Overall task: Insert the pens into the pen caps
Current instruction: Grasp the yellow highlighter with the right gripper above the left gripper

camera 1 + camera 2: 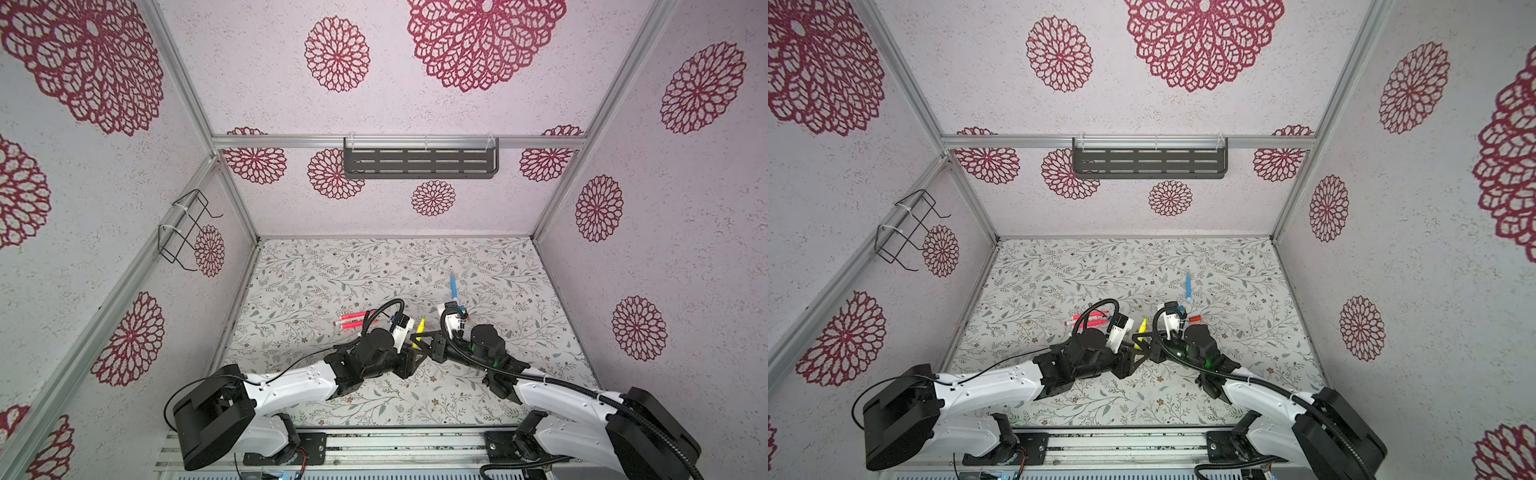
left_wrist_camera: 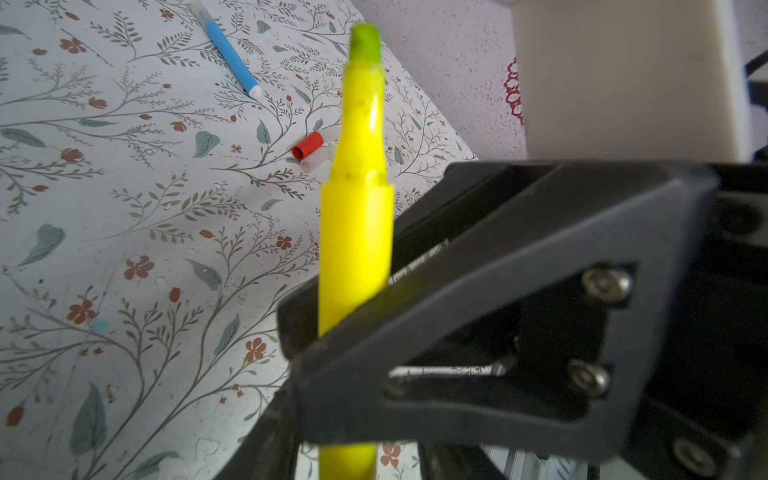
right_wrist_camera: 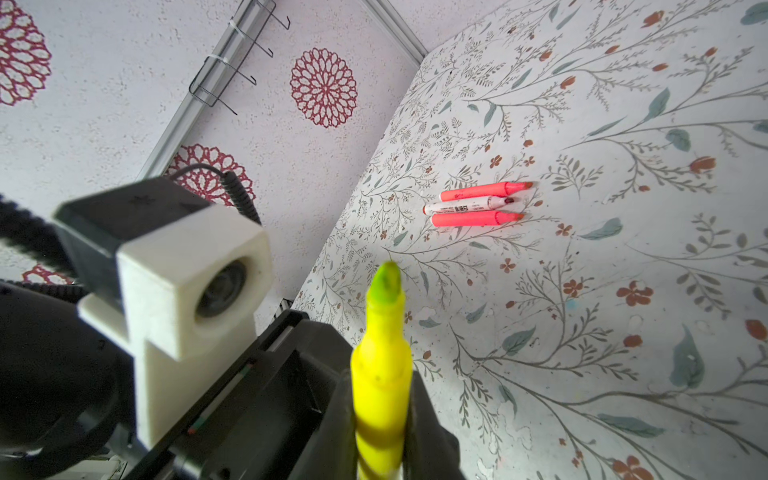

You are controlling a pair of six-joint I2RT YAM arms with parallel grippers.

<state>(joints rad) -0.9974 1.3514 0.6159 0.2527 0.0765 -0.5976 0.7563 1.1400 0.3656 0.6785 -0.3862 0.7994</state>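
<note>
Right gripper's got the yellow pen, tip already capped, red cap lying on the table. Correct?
Not capped: the right wrist view shows the yellow pen with its green tip bare. The right gripper does hold it, and the red cap lies on the table.

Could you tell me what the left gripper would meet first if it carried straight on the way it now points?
Probably the right gripper, shut on the yellow highlighter pen: in the left wrist view its black fingers stand directly ahead of the left gripper, though depth is unclear.
</note>
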